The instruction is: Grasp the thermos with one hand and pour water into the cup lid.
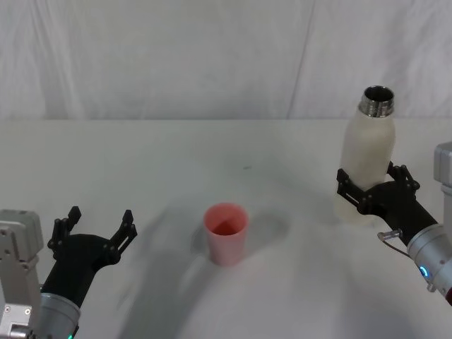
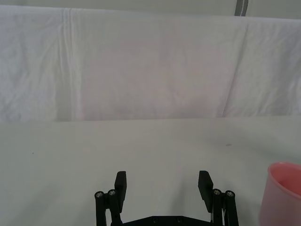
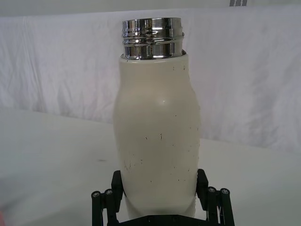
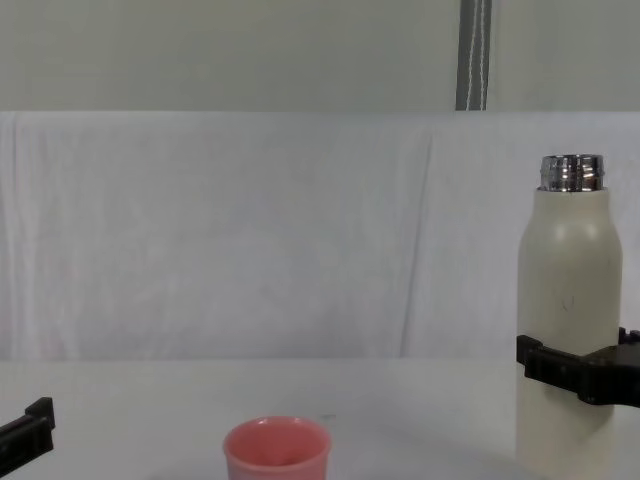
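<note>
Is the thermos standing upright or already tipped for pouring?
Upright. The thermos stands vertical with its open steel neck on top, while the right gripper is closed around its lower body.

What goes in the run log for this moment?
right gripper: shut on thermos, upright, uncapped | left gripper: open, idle, left of cup lid | pour: not started

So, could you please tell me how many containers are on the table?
2: the cup lid near the table's middle, and the thermos to the right, within the right hand.
</note>
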You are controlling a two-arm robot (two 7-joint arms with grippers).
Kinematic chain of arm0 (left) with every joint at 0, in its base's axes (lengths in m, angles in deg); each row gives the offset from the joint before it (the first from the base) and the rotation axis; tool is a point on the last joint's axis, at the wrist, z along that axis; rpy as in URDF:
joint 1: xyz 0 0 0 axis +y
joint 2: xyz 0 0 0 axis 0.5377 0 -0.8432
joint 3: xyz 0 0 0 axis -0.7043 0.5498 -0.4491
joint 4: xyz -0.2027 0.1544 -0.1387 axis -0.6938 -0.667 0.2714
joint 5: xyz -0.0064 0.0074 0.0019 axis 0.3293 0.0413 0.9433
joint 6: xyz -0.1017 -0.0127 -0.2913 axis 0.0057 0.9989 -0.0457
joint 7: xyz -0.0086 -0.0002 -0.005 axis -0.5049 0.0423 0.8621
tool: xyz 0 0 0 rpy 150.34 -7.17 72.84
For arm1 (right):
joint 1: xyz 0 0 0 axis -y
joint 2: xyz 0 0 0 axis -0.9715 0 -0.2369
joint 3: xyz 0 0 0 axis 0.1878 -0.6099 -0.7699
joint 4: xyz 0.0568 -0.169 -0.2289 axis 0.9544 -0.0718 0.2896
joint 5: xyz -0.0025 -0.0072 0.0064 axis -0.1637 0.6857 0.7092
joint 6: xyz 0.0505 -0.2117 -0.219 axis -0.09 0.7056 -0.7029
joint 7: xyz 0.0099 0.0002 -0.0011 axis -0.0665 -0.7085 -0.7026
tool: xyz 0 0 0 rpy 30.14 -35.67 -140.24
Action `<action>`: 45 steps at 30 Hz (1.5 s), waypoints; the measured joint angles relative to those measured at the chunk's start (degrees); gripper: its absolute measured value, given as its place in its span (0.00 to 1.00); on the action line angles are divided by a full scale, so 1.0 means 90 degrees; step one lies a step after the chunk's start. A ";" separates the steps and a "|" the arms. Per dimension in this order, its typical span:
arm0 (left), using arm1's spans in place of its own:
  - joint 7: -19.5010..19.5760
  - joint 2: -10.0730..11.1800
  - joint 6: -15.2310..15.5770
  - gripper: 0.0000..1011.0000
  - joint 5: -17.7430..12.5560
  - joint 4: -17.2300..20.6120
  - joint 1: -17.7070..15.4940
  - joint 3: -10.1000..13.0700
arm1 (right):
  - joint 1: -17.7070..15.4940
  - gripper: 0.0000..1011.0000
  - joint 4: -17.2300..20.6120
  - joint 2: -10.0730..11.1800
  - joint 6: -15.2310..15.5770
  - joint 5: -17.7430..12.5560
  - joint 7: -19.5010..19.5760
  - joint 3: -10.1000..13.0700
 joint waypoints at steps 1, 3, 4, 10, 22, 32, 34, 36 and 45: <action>0.0000 0.0000 0.0000 0.99 0.0000 0.0000 0.0000 0.0000 | 0.0000 0.94 -0.0005 -0.0004 0.0000 -0.0014 0.0000 0.0004; 0.0000 0.0000 0.0000 0.99 0.0000 0.0000 0.0000 0.0000 | -0.0002 0.94 -0.0021 -0.0016 0.0000 -0.0055 0.0000 0.0010; 0.0000 0.0000 0.0000 0.99 0.0000 0.0000 0.0000 0.0000 | -0.0003 0.94 -0.0027 -0.0020 -0.0001 -0.0066 0.0000 0.0010; 0.0000 0.0000 0.0000 0.99 0.0000 0.0000 0.0000 0.0000 | -0.0017 0.94 -0.0070 -0.0042 -0.0062 -0.0125 -0.0001 -0.0012; 0.0000 0.0000 0.0000 0.99 0.0000 0.0000 0.0000 0.0000 | -0.0027 0.94 -0.0137 -0.0051 -0.0162 -0.0135 0.0003 -0.0071; 0.0000 0.0000 0.0000 0.99 0.0000 0.0000 0.0000 0.0000 | -0.0086 0.94 -0.0186 -0.0051 -0.0198 -0.0130 0.0030 -0.0072; 0.0000 0.0000 0.0000 0.99 0.0000 0.0000 0.0000 0.0000 | -0.0091 0.94 -0.0194 -0.0052 -0.0202 -0.0132 0.0032 -0.0070; 0.0000 0.0000 0.0000 0.99 0.0000 0.0000 0.0000 0.0000 | -0.0094 0.94 -0.0208 -0.0055 -0.0213 -0.0133 0.0035 -0.0069; 0.0000 0.0000 0.0000 0.99 0.0000 0.0000 0.0000 0.0000 | -0.0084 0.94 -0.0296 -0.0084 -0.0259 -0.0134 0.0055 -0.0071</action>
